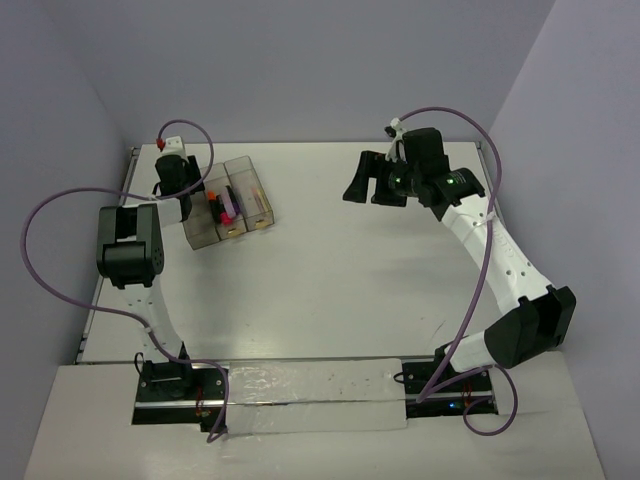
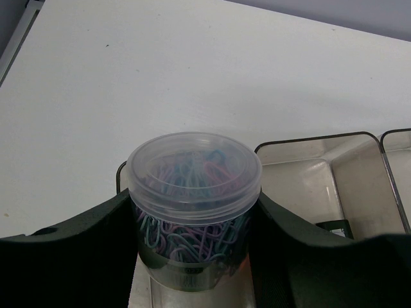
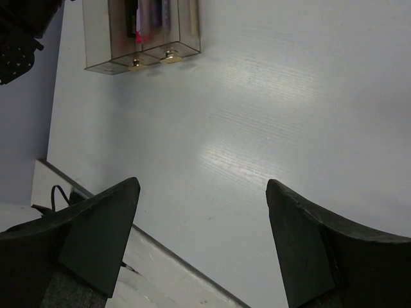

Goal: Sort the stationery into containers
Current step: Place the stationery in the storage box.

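My left gripper (image 2: 192, 247) is shut on a small round clear tub of coloured paper clips (image 2: 192, 192). It holds the tub low at the far end of the leftmost container (image 1: 198, 232), with the bin's rim showing just beside it. The three clear, smoky bins stand in a row at the table's far left. Purple and pink-red markers (image 1: 222, 205) lie in the middle bin. The right bin (image 1: 250, 190) holds thin sticks. My right gripper (image 1: 368, 180) is open and empty above the table at the far right. Its wrist view shows the bins (image 3: 144, 32) far off.
A neighbouring bin's pale floor (image 2: 302, 179) shows to the tub's right. The table's left metal edge (image 1: 112, 250) runs close to the bins. A white strip (image 1: 310, 395) lies along the near edge between the arm bases.
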Available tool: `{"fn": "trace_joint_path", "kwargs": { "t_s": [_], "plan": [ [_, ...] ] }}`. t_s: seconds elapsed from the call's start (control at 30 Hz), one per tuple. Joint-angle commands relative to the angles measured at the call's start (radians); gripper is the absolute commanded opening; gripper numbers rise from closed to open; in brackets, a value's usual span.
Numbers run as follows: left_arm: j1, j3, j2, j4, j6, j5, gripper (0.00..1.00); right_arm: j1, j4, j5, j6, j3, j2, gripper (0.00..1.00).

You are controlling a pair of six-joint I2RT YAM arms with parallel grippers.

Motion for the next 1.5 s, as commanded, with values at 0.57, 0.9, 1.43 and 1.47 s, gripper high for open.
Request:
{"fn": "trace_joint_path", "kwargs": {
  "t_s": [0.57,0.9,1.43,1.47],
  "plan": [
    [-0.005,0.043,-0.004,-0.02,-0.017,-0.032,0.63,-0.02,-0.015,0.0,-0.026,0.033,-0.043,0.87],
    [-0.007,0.032,-0.009,-0.012,-0.021,-0.039,0.67,-0.021,-0.012,-0.005,-0.026,0.027,-0.041,0.87],
    [-0.007,0.013,-0.021,0.005,-0.025,-0.043,0.41,-0.021,-0.006,-0.011,-0.028,0.017,-0.043,0.87],
    [-0.007,0.012,-0.021,0.005,-0.026,-0.044,0.42,-0.021,-0.006,-0.011,-0.028,0.016,-0.043,0.87]
  ]
}}
